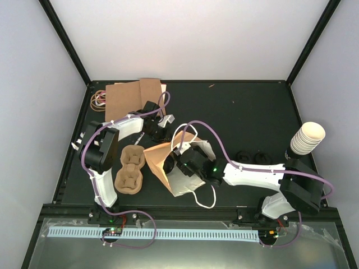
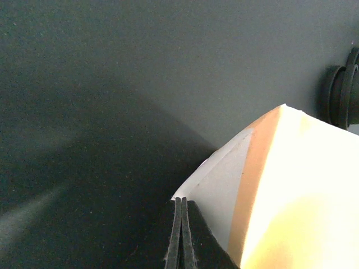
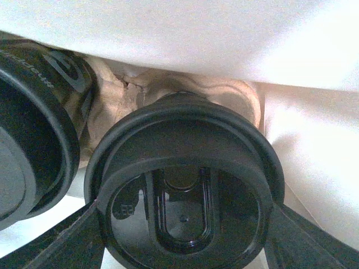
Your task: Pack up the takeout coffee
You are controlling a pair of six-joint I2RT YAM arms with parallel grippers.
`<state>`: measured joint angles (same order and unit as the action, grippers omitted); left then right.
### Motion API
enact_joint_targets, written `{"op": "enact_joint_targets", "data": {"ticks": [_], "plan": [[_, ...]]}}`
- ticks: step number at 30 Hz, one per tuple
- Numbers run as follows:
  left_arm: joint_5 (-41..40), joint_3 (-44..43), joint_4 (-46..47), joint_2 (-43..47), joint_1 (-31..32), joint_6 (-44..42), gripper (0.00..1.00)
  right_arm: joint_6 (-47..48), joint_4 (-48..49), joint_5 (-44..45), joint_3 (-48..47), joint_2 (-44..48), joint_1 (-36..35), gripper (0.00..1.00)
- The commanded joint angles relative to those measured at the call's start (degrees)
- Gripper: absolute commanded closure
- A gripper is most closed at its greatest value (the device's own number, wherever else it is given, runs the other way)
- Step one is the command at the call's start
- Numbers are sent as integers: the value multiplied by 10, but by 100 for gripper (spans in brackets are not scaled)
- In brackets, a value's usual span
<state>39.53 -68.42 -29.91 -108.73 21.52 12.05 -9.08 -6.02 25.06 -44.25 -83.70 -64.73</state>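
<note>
Two lidded cups in bag (one in right hand, rim in left hand)

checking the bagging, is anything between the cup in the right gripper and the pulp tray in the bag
nothing visible: the cup in the right gripper touches the pulp tray inside the bag; a second cup sits left, not between
</note>
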Motion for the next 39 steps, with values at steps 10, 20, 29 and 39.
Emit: {"op": "enact_joint_targets", "data": {"ticks": [10,20,29,39], "plan": [[137,10,-45,23,59,-7,98,-8,-115,-145,-25,-110,9,77],[118,-1,-49,27,61,-5,74,-31,-220,-110,-64,-50,8,77],[78,-59,-66,29,58,2,17,-50,-389,-144,-144,-10,39,77],[-4,-102,-89,89,15,16,1,-30,-526,-186,-249,-66,48,74]]}}
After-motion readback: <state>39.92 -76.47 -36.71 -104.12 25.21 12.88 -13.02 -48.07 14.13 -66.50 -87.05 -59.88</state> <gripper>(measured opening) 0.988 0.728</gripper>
